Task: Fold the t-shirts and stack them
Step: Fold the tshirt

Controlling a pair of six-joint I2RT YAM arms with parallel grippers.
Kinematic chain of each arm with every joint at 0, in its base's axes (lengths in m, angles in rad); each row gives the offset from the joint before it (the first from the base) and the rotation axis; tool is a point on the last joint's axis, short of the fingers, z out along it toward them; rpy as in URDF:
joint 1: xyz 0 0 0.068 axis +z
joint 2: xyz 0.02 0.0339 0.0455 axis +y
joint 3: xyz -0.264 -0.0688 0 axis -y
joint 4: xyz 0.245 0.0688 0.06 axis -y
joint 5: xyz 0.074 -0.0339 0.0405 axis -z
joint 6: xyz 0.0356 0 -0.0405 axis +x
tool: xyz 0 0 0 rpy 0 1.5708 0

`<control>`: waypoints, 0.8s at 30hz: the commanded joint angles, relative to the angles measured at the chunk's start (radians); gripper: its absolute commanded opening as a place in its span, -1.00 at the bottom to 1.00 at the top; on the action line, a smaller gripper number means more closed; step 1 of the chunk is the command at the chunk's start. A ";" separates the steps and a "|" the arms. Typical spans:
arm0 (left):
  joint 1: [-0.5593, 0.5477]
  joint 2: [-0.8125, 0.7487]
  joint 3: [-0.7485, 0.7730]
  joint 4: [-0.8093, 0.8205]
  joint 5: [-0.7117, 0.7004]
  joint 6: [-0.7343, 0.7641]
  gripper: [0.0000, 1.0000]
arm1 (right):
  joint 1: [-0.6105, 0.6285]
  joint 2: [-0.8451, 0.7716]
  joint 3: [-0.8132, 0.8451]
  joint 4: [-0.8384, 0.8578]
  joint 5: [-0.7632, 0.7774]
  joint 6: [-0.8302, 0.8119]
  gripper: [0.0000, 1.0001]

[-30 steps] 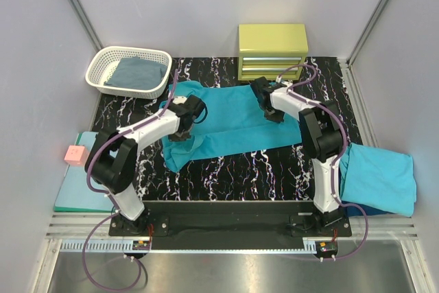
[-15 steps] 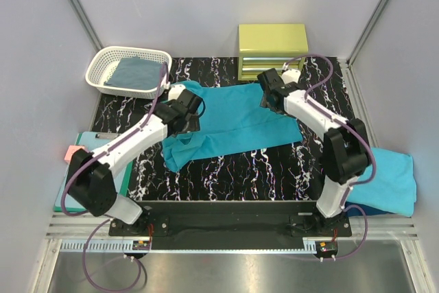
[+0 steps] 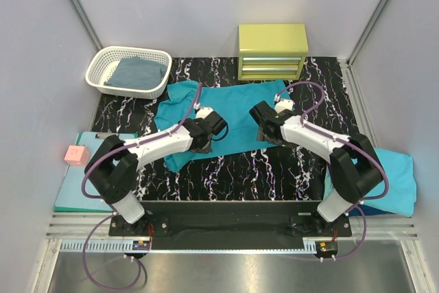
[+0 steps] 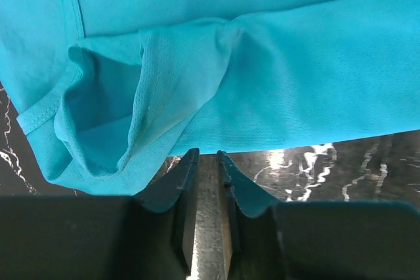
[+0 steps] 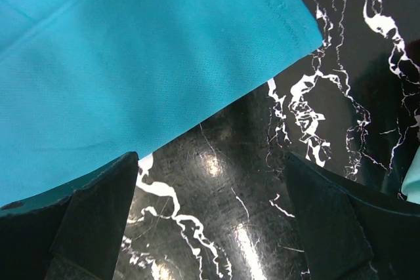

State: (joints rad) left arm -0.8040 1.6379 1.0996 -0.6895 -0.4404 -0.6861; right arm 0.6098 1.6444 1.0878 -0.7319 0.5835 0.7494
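Observation:
A teal t-shirt (image 3: pixel 233 111) lies spread on the black marbled mat (image 3: pixel 274 169). My left gripper (image 3: pixel 204 141) is at its near edge, beside a rumpled sleeve (image 4: pixel 98 116). In the left wrist view the left gripper (image 4: pixel 208 155) has its jaws almost together, tips above the cloth (image 4: pixel 295 63) edge. Bare mat shows through the narrow gap; no cloth is pinched. My right gripper (image 3: pixel 264 132) is by the shirt's near right corner. The right gripper (image 5: pixel 210 159) stands wide open over bare mat, the t-shirt (image 5: pixel 131 50) just beyond it.
A lighter turquoise shirt (image 3: pixel 384 176) lies off the mat's right edge. A white basket (image 3: pixel 103 66) with grey-blue cloth (image 3: pixel 137 72) sits at back left, a yellow-green drawer cabinet (image 3: pixel 272 51) at back centre. A mint clipboard (image 3: pixel 75 190) and pink block (image 3: pixel 74 155) lie left.
The right gripper moved toward the shirt's near edge, the left mostly to the right. The right gripper has opened and let go. The left opened, then closed to a narrow gap. The shirt lies wider.

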 commanded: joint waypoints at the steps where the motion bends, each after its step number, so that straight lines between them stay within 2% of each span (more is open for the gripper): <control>1: 0.005 -0.013 0.006 0.047 -0.004 -0.009 -0.61 | 0.005 -0.084 0.015 -0.004 0.036 0.028 0.97; 6: 0.057 0.007 0.008 0.024 -0.023 -0.001 -0.63 | 0.005 -0.098 0.026 -0.020 0.035 0.034 0.97; 14: 0.212 0.066 0.054 0.024 -0.011 0.059 -0.68 | 0.005 -0.127 0.018 -0.031 0.050 0.024 0.97; 24: 0.310 0.190 0.250 0.008 -0.003 0.117 -0.75 | 0.005 -0.167 -0.009 -0.044 0.067 0.005 0.98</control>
State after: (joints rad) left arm -0.5194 1.7992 1.2411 -0.7006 -0.4442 -0.6117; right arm 0.6098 1.5269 1.0878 -0.7574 0.5945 0.7589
